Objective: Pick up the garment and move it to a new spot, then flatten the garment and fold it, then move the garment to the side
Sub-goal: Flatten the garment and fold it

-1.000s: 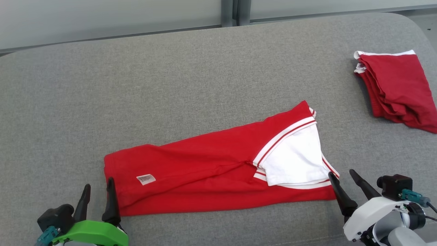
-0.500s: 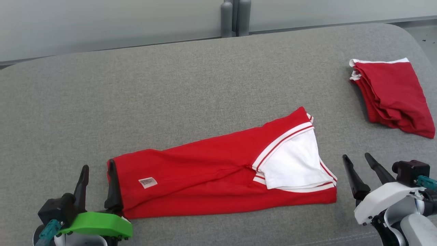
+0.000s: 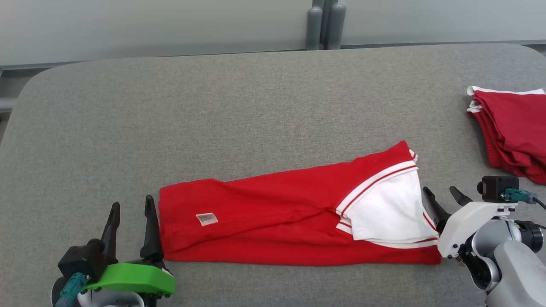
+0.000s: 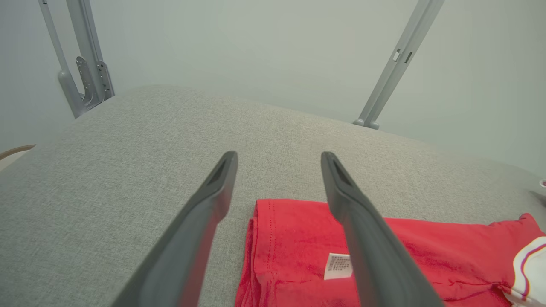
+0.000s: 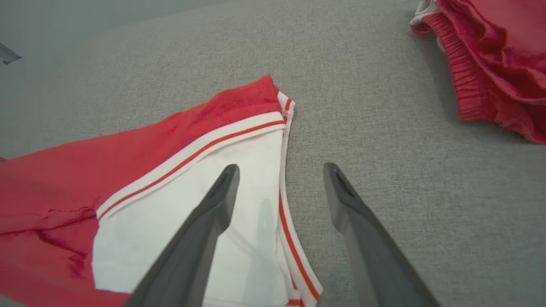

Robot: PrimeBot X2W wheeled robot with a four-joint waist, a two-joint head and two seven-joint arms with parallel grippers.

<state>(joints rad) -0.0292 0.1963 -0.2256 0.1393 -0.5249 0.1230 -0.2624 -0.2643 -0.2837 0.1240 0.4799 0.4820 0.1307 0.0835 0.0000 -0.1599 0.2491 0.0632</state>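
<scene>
The garment (image 3: 273,221), a red piece with a white panel (image 3: 392,209) and striped trim, lay as a long, narrow strip on the grey bench (image 3: 213,119), already doubled along its length, so flattening looked done and the folding step appeared to be in hand. The left claw (image 3: 132,201) stood at the garment's left end with its fingers spread and holding nothing; in the left wrist view one finger was above the red cloth near the white label (image 3: 207,219) and the other above bare bench just off the garment's edge. The right claw (image 3: 438,189) stood at the garment's right end, also spread and empty, with one finger over the white panel and the other just off the garment's striped edge. A second pile of red cloth (image 3: 512,128) lay well apart from the garment, beyond its right end. The next move probably called for the right claw alone to come down over its end of the garment, take hold there, and shift the garment to the right, the left claw staying off it, without dragging the lower layer askew. Compared with a second earlier, the camera had swung, so the whole scene sat differently in the head view. Against the garment itself, the right claw had lifted off the near right corner, drawn out past the garment's right end, and come back in beside the white panel; the left claw had kept to the garment's left edge. The garment's own shape looked unchanged.
</scene>
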